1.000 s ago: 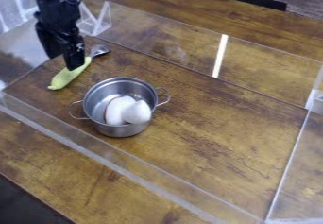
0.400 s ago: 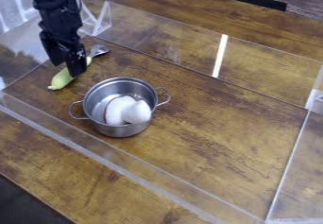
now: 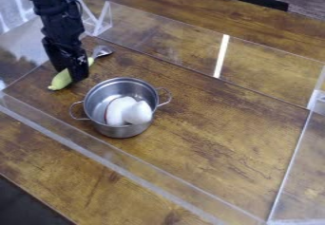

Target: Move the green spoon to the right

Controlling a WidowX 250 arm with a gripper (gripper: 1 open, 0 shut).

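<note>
The green spoon (image 3: 60, 80) lies on the wooden table at the left, its yellow-green handle end showing below the gripper and its small silver bowl (image 3: 99, 51) poking out to the upper right. My black gripper (image 3: 74, 69) points straight down right over the spoon's middle, jaws open and straddling the handle. Most of the handle is hidden behind the fingers. Whether the fingers touch the spoon cannot be told.
A steel pot (image 3: 121, 107) holding a white object (image 3: 124, 112) stands just right of and below the spoon. Clear plastic walls (image 3: 152, 177) border the wooden table (image 3: 229, 115) at the front, back and right.
The gripper has come down a little onto the spoon, covering more of the handle. The spoon and pot have not moved.
</note>
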